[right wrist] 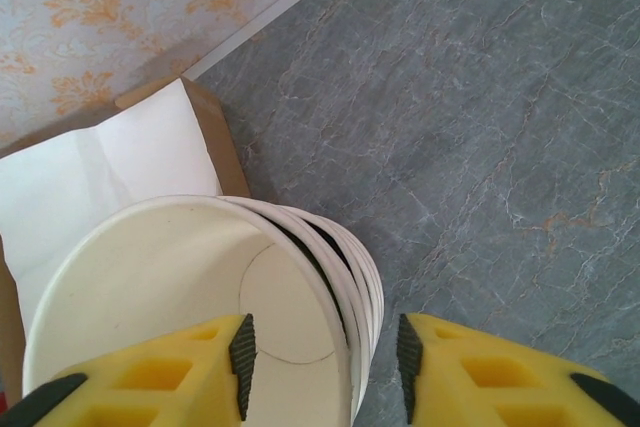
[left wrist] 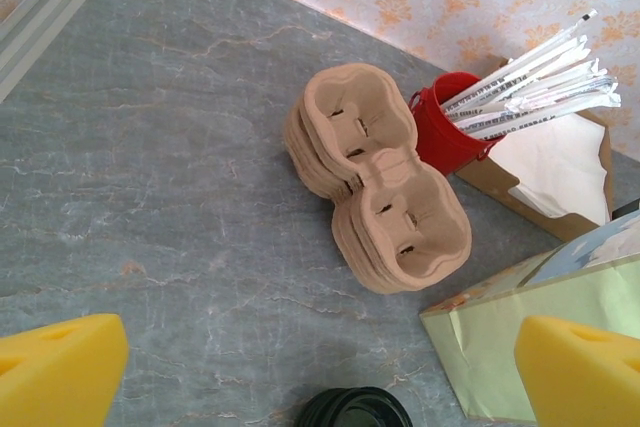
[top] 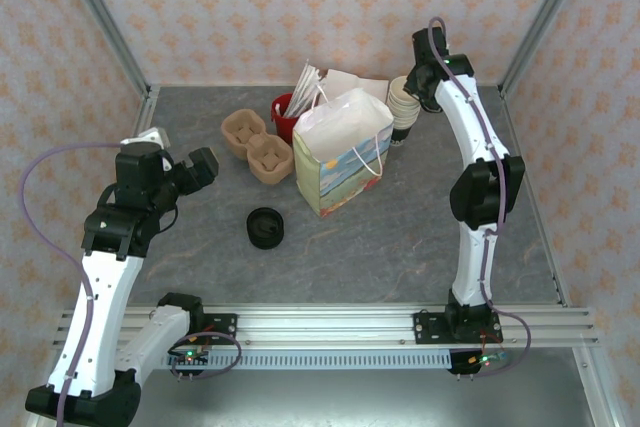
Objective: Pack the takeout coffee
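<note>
— Where's the coffee sitting?

— I see no coffee, only a stack of loose black lids on the worktop [top: 420, 237], near the middle. It's closer to the arm bases than the stack of pulp carriers [top: 257, 145] and left of the foot of the paper bag [top: 345, 152], touching neither. On my left wrist camera it pokes in at the bottom edge, between the fingers [left wrist: 60, 367].

— Your left hand?

— My left hand [top: 203, 167] hangs above the worktop, left of the carriers. Its fingers are spread wide, with nothing in them.

— And the right?

— My right hand [right wrist: 325, 347] is at the far right, over the stack of cream cups [right wrist: 190, 287]. The jaws are apart, one finger over the top cup's mouth and the other outside the stack, with the cup wall between them. I can't tell whether either pad touches it.

— Anything else back there?

— A red cup [top: 284, 110] of wrapped straws stands behind the carriers. White napkins [top: 350, 82] lie behind the bag, which stands open.
</note>
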{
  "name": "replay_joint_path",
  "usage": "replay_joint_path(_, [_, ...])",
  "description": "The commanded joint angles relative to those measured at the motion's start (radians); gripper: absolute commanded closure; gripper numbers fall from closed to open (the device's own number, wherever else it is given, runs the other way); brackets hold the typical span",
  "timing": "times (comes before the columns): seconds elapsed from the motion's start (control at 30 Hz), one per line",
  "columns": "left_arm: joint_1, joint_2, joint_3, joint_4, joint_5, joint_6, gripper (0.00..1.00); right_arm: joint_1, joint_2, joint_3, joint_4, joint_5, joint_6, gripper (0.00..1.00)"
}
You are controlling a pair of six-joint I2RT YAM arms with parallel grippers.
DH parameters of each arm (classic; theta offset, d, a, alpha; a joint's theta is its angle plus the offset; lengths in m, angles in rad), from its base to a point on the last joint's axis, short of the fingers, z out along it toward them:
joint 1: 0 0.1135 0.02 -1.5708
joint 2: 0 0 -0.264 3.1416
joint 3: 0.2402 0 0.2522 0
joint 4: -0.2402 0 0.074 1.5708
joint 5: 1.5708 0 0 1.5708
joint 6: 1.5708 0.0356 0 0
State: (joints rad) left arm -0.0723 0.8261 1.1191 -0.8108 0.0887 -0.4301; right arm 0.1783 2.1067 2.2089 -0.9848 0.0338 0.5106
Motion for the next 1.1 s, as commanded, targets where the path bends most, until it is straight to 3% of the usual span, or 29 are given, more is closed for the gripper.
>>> replay_joint_path(0.0, [-0.006, -0.016, -0.008, -0.029, -0.029, -0.014, 0.00, -0.001, 0.011, 0.032, -0.011, 0.009, -0.007, 0.60])
replay_joint_path(0.33, [-0.007, -0.023, -0.007, -0.031, -0.032, -0.012, 0.00, -0.001, 0.017, 0.038, -0.005, -0.003, 0.000, 0.76])
replay_joint_path(0.63, [-0.007, -0.027, 0.016, -0.047, -0.016, -0.010, 0.00, -0.001, -0.007, 0.081, -0.024, -0.015, -0.009, 0.99])
replay_joint_path(0.8, [-0.007, -0.031, 0.038, -0.059, -0.001, -0.006, 0.00, 0.000, -0.055, 0.139, -0.061, -0.007, -0.026, 1.00])
replay_joint_path(1.07, [-0.007, -0.045, 0.055, -0.092, 0.008, 0.004, 0.00, 0.001, -0.184, 0.035, -0.064, -0.065, -0.012, 1.00])
